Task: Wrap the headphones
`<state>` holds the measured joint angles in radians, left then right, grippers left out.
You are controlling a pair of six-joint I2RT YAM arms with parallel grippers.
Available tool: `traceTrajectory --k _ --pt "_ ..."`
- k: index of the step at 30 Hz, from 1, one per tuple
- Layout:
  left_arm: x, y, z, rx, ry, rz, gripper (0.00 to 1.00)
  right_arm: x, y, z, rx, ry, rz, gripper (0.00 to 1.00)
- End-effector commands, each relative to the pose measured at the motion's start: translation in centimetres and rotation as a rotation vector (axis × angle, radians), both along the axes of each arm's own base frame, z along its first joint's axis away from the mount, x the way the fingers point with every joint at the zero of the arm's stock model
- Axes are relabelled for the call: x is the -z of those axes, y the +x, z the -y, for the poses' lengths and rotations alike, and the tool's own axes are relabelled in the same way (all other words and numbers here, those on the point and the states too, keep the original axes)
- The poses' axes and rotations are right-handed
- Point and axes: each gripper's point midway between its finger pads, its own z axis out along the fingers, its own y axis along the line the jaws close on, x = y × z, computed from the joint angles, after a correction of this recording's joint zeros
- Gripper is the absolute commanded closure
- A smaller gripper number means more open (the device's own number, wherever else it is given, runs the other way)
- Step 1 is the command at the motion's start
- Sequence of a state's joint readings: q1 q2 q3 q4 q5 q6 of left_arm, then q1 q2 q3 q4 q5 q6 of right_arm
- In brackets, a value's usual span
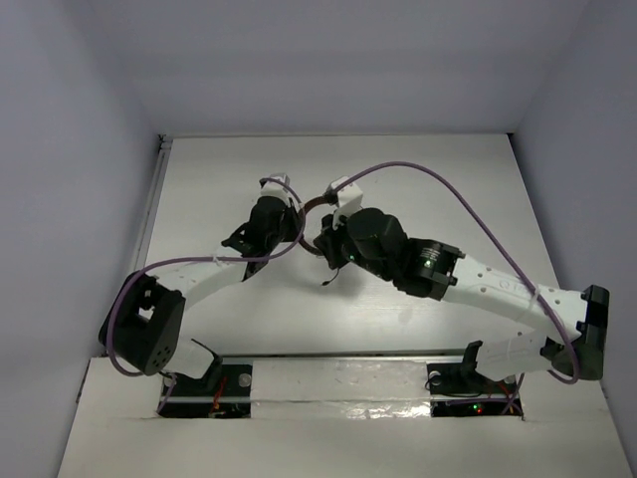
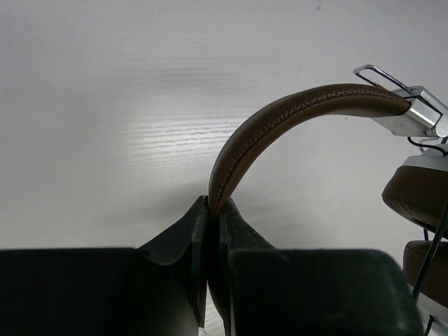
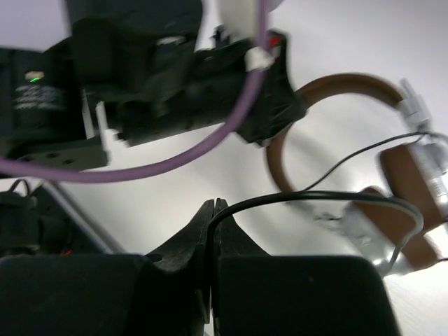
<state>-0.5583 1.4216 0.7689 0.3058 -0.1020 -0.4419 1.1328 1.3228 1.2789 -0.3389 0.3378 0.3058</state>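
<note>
Arms, two white-and-black ones, meet over the middle of the white tabletop point(image 1: 418, 169). On the left, the left gripper point(image 2: 212, 208) is clamped tight on the brown stitched headband point(image 2: 294, 112) of the one pair of silver-and-brown over-ear headphones point(image 3: 402, 171), held mid-table between both arms. Two padded earcups point(image 2: 420, 192) show, cut off at the frame edge. The right gripper point(image 3: 212, 210) is pinched closed on the thin dark cord point(image 3: 315, 199). Two thick purple cables point(image 1: 448, 189) loop off the arms, and one crosses the right wrist view. From overhead the headphones are mostly hidden by the wrists.
</note>
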Motion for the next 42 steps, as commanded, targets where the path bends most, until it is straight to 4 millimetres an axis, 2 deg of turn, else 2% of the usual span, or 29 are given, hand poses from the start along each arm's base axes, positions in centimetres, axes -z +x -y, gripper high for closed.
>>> traceTrajectory --k 1,3,4,5,6,7,9,10,11,12,13,14,17,19,20,22,23,25,26,27,30,34,35,38,39,42 --pt "-3.0 -1.3 3.5 0.160 -0.096 0.088 1.00 -1.1 1.7 2.2 0.046 0.020 0.047 1.00" --pt "-2.3 -1.9 4.0 0.181 -0.061 0.080 1.00 -1.6 2.6 3.0 0.045 0.052 0.041 1.00" --pt "-2.3 -1.5 3.5 0.141 -0.055 0.076 1.00 -1.6 2.2 2.7 0.026 0.060 0.023 1.00" --pt "-2.3 -1.5 3.6 0.134 -0.070 0.061 1.00 -2.3 2.0 2.5 0.014 0.073 0.022 1.00" --pt "-2.5 -1.2 3.4 0.110 -0.097 0.042 1.00 -2.1 1.5 2.3 -0.014 0.069 0.006 1.00" --pt "-3.4 -0.9 3.7 0.101 -0.119 0.047 1.00 -1.9 1.3 2.2 -0.026 0.069 0.000 1.00" --pt "-4.2 0.1 3.0 0.057 -0.150 0.044 1.00 -1.1 0.3 2.2 -0.070 0.067 -0.026 1.00" --pt "-5.5 0.9 3.0 0.037 -0.185 0.051 1.00 -0.8 -0.6 2.0 -0.103 0.074 -0.033 1.00" --pt "-6.0 1.6 2.7 0.023 -0.198 0.049 1.00 -0.4 -1.2 2.1 -0.121 0.086 -0.042 1.00" --pt "-6.4 2.1 2.5 0.010 -0.214 0.050 1.00 0.9 -2.4 1.9 -0.168 0.087 -0.070 1.00" --pt "-7.4 2.8 2.5 0.005 -0.240 0.066 1.00 0.8 -3.4 2.1 -0.186 0.108 -0.082 1.00" --pt "-8.1 2.7 3.2 0.046 -0.296 0.052 1.00 1.4 -3.6 2.2 -0.190 0.108 -0.092 1.00" --pt "-10.3 3.9 3.4 0.054 -0.384 0.073 1.00 4.0 -4.5 2.3 -0.202 0.085 -0.137 1.00" --pt "-11.5 4.4 3.8 0.058 -0.407 0.091 1.00 4.9 -5.2 1.5 -0.228 0.091 -0.163 1.00" --pt "-11.9 4.5 3.9 0.063 -0.411 0.096 1.00 5.4 -6.1 0.5 -0.271 0.086 -0.180 1.00" --pt "-11.9 4.7 4.9 0.076 -0.391 0.096 1.00 5.1 -6.4 -0.6 -0.297 0.090 -0.177 1.00" --pt "-11.7 4.9 5.0 0.075 -0.382 0.091 1.00 4.3 -6.0 -1.6 -0.304 0.096 -0.170 1.00" --pt "-10.7 5.0 5.6 0.084 -0.371 0.072 1.00 3.5 -6.5 -3.2 -0.354 0.099 -0.165 1.00" --pt "-10.4 4.8 6.1 0.097 -0.368 0.065 1.00 1.9 -6.8 -4.2 -0.382 0.121 -0.149 1.00" --pt "-9.8 4.9 6.4 0.109 -0.371 0.056 1.00 2.8 -6.7 -5.1 -0.398 0.096 -0.170 1.00" --pt "-9.1 4.3 7.4 0.153 -0.379 0.040 1.00 2.1 -7.1 -7.0 -0.450 0.112 -0.174 1.00" --pt "-7.7 2.9 8.2 0.218 -0.369 0.028 1.00 1.1 -6.1 -7.4 -0.419 0.127 -0.126 1.00" --pt "-7.9 2.2 8.8 0.270 -0.391 0.028 1.00 0.9 -5.8 -7.3 -0.407 0.129 -0.113 1.00" --pt "-6.6 0.6 9.0 0.327 -0.390 -0.001 1.00 0.4 -4.3 -6.3 -0.321 0.121 -0.062 1.00" --pt "-6.7 0.3 8.9 0.338 -0.394 0.008 1.00 0.2 -3.6 -5.7 -0.276 0.113 -0.042 1.00" --pt "-4.8 -1.4 9.1 0.375 -0.365 -0.024 1.00 -1.6 -2.5 -4.2 -0.213 0.130 0.014 1.00"
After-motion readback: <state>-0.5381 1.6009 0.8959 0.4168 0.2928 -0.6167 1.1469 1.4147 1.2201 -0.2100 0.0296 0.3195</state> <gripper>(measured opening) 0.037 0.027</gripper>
